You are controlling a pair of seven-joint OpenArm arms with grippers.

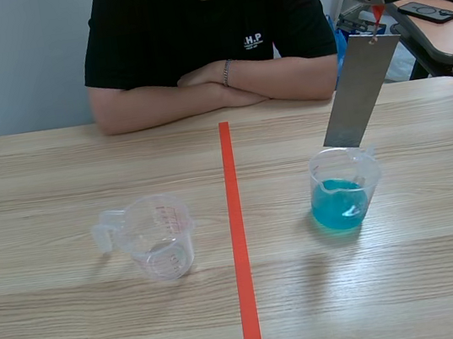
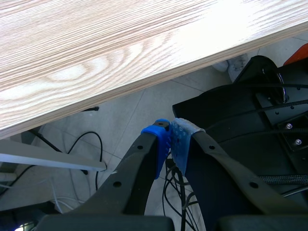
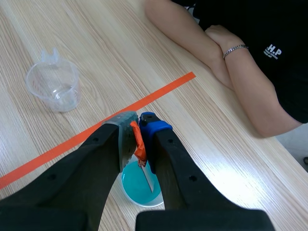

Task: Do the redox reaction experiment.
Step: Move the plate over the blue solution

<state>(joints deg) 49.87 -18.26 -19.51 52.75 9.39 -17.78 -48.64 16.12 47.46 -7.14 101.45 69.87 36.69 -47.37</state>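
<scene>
Counter (image 1: 63,330) holds the blue-liquid beaker (image 1: 340,204), person's folded arms (image 1: 222,85) well behind it, metal strip (image 1: 360,94) hanging tilted right over it with the right gripper (image 3: 139,130) fingers clamped on its orange-tagged top, empty clear cup (image 1: 155,235) across the tape line (image 1: 239,244) from it, left gripper (image 2: 171,132) fingers clenched on nothing, well away from it.

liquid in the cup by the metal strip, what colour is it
Turquoise blue; the liquid in the clear cup shows best in the scene view.
</scene>
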